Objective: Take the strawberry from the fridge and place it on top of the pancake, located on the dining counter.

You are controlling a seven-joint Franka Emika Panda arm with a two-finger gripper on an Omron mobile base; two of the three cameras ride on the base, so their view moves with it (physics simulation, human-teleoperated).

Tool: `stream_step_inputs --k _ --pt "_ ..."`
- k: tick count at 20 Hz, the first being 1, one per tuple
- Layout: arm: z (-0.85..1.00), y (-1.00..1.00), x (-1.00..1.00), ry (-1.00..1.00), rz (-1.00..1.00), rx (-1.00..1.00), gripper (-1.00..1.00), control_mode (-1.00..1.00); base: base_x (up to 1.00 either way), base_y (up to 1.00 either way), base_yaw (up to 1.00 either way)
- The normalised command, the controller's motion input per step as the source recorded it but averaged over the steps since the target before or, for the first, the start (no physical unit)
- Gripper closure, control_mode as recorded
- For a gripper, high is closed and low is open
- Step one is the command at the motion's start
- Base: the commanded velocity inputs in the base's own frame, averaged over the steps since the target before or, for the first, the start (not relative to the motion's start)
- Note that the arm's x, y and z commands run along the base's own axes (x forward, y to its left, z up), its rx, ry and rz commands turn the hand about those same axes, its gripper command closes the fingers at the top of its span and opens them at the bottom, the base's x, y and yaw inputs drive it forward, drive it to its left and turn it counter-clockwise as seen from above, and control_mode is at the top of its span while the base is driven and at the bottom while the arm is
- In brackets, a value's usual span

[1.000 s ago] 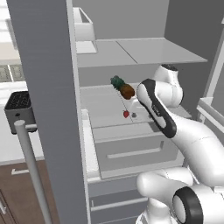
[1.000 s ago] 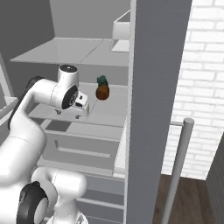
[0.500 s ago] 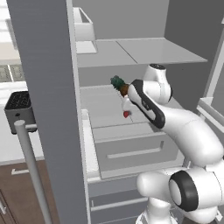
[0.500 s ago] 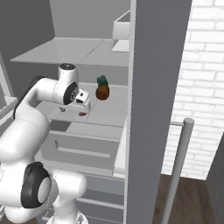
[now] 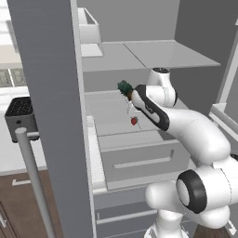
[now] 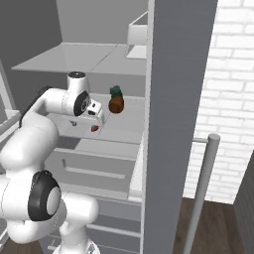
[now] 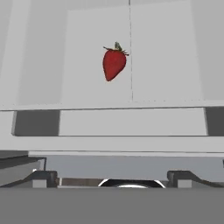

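Reaching into the fridge (image 5: pixel 51 93), the gripper (image 6: pixel 94 115) stands spread wide and holds nothing, poised above the strawberry (image 7: pixel 113 63), a small glossy red berry lying on the smooth pale shelf (image 7: pixel 166 57). A brown pineapple (image 6: pixel 116 101) lies further right.

Count of items, by kind:

- strawberry (image 7: pixel 114 64): one, red, lying on a pale grey shelf (image 5: pixel 116 122) inside the fridge (image 6: pixel 178 99).
- pineapple (image 6: pixel 116 101): one, lying on its side, on the same shelf, farther back.
- Pale bins (image 5: pixel 89 33): more than one, on the insides of the fridge doors.
- Shelf levels visible in the fridge: two.
- Drawer fronts below the shelves: one pulled-out drawer (image 5: pixel 139 155) clearly seen; further fronts beneath, number unclear.
- Long silver handles: one in each base view (image 6: pixel 201 188).
- Black toaster (image 5: pixel 19 114): one, on the table left of the fridge door.
- Robot arm: one, with one end effector (image 6: pixel 95 110).
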Motion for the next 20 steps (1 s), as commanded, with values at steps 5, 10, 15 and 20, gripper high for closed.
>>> stream_step_inputs --k 5,10,15,20 --pt "-0.36 0.0 0.12 0.0 0.0 -0.07 -1.0 -1.0 0.0 0.0 0.0" --pt "-0.27 0.0 0.38 0.0 0.0 -0.05 -1.0 -1.0 0.0 0.0 0.0" --pt "-0.17 0.02 0.34 0.0 0.0 -0.02 -1.0 -1.0 0.0 0.0 0.0" --pt "-0.18 0.05 0.23 0.0 0.0 -0.04 -1.0 -1.0 0.0 0.0 0.0"
